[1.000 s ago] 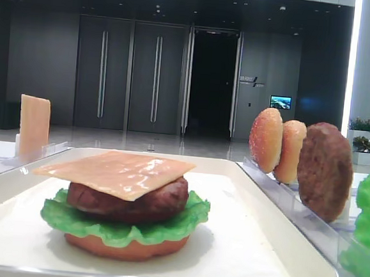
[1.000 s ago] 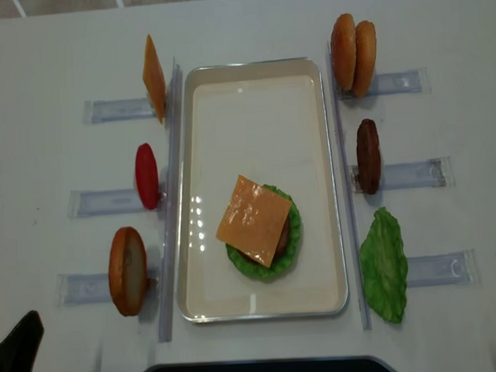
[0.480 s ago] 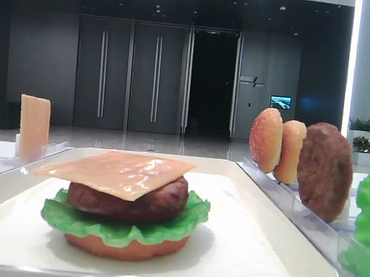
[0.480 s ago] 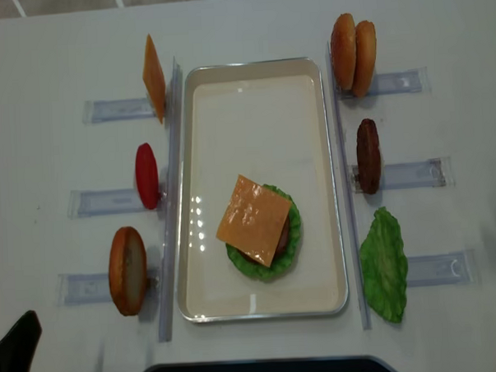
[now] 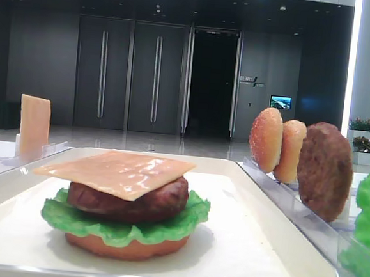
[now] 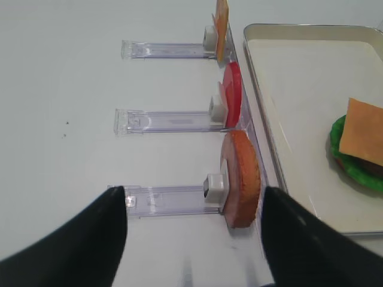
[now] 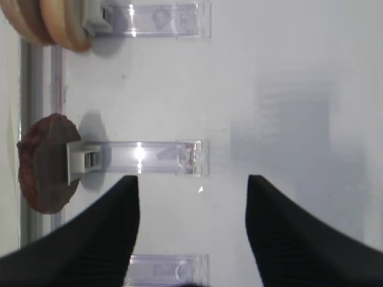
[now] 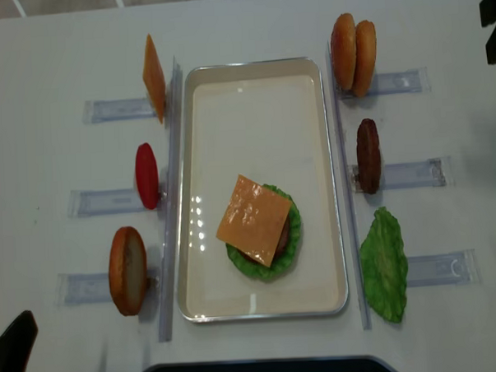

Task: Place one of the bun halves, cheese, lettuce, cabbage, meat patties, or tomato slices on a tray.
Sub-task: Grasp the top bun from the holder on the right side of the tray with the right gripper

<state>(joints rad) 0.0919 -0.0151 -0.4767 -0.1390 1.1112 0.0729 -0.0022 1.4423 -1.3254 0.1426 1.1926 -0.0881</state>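
Left wrist view: the left gripper, jaws apart and empty, faces the upright bun half beside the tray's left rim. It looks light, stiff and glossy, best pinched across its faces. The right gripper is also parted, holding nothing.

no text, label or number is legible anywhere.

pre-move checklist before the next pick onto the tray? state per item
1. Stack on tray: cheese topmost, over patty and lettuce - ok.
2. Left gripper jaws apart, nothing between - ok.
3. Right gripper jaws apart, nothing between - ok.
4. Bun half upright in its holder, in front of left gripper - ok.
5. Spare patty upright in its holder - ok.
6. Which item goes next - cannot tell.
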